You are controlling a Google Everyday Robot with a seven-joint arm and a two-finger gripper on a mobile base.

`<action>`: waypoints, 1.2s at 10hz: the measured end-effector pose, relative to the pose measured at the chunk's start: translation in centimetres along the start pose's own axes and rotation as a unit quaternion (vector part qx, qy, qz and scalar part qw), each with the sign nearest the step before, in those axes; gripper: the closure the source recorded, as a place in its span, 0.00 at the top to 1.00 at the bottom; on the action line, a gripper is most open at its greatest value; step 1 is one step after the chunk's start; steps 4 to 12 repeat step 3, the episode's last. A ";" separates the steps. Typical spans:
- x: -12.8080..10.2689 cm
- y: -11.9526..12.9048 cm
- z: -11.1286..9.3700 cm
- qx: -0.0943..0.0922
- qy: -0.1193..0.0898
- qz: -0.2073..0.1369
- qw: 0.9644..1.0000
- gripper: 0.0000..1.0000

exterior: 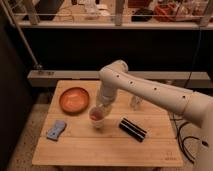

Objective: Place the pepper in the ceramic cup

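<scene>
The pale ceramic cup [98,121] stands on the wooden table [105,147], left of centre. The orange-red pepper [96,115] shows as a reddish patch at the cup's mouth, its lower part hidden by the cup wall. My gripper [102,108] hangs straight down from the white arm, right above the cup and close over the pepper.
A wide orange bowl [74,99] sits at the back left. A black bar [132,129] lies right of the cup. A small clear glass-like item [135,102] stands behind it. A blue-grey object [56,129] lies at the front left.
</scene>
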 end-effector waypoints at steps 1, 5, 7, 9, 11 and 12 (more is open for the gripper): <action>0.1 0.1 0.1 -0.001 0.000 0.001 1.000 0.64; 0.2 0.1 0.0 0.000 -0.001 0.002 1.000 0.77; 0.2 0.1 0.0 0.000 -0.001 0.002 1.000 0.77; 0.2 0.1 0.0 0.000 -0.001 0.002 1.000 0.77; 0.2 0.1 0.0 0.000 -0.001 0.002 1.000 0.77; 0.2 0.1 0.0 0.000 -0.001 0.002 1.000 0.77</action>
